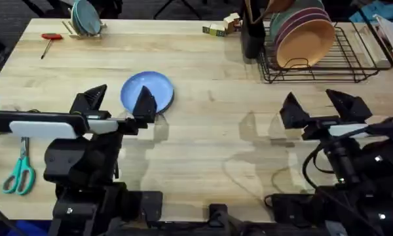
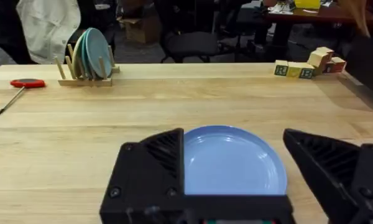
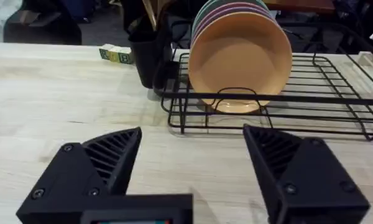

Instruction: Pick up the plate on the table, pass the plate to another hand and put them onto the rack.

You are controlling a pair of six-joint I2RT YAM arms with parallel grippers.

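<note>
Overhead: left gripper (image 1: 116, 98) wide open, empty, over plate (image 1: 148, 89); drop w/ one finger under rim before closing.

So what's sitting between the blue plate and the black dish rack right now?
Nothing: in the overhead view, only bare table lies between the blue plate and the rack.

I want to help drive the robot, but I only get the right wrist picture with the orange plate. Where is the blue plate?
Observer: The plate lies flat on the table, across from the rack.
Operator: Is anybody holding it?
Observer: No. The left gripper is open, with one finger over the plate.
Operator: And my gripper?
Observer: The right gripper is open, over bare wood short of the rack.
</note>
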